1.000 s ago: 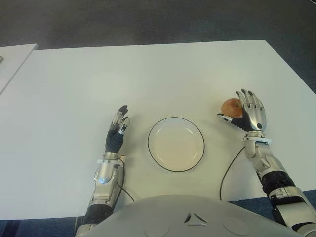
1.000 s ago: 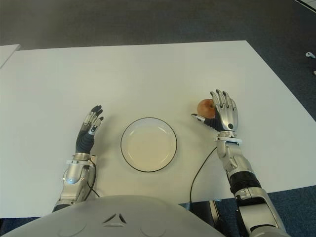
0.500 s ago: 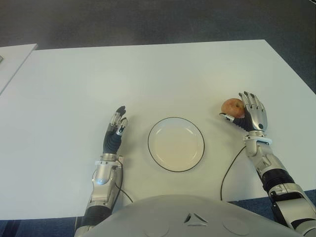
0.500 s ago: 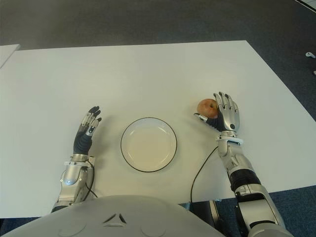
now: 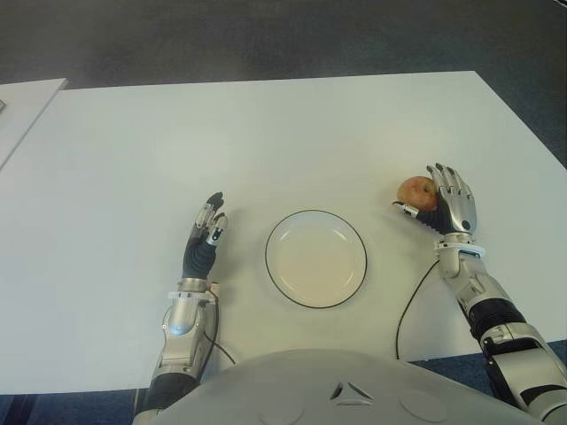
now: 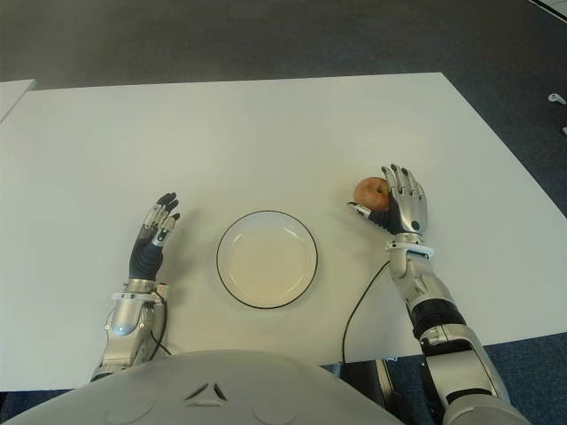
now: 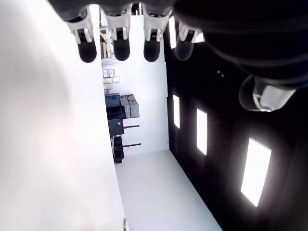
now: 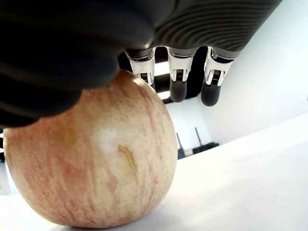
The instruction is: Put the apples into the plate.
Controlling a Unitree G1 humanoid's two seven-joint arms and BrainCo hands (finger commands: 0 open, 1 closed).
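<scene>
A round red and yellow apple (image 5: 414, 191) sits on the wide white tabletop (image 5: 266, 133), off to the right side of a round white plate with a thin dark rim (image 5: 315, 258). The plate has nothing in it. The right robot hand (image 5: 445, 204) is right next to the apple, on the side away from the plate. Its palm is against the apple and its thumb reaches around the near side of it. In the right wrist view the apple (image 8: 91, 159) sits on the tabletop, with the dark palm pressed on its top and side. The fingers (image 8: 177, 77) in that view stick out straight past the apple and are not wrapped around it, so the hand touches the apple but has not closed on it. The left robot hand (image 5: 205, 237) shows on the left side of the plate, a little way from it. Its fingers (image 7: 120, 41) are straight and close side by side, and it holds nothing. A thin black cable (image 5: 409, 301) runs over the tabletop between the plate and the right arm.
</scene>
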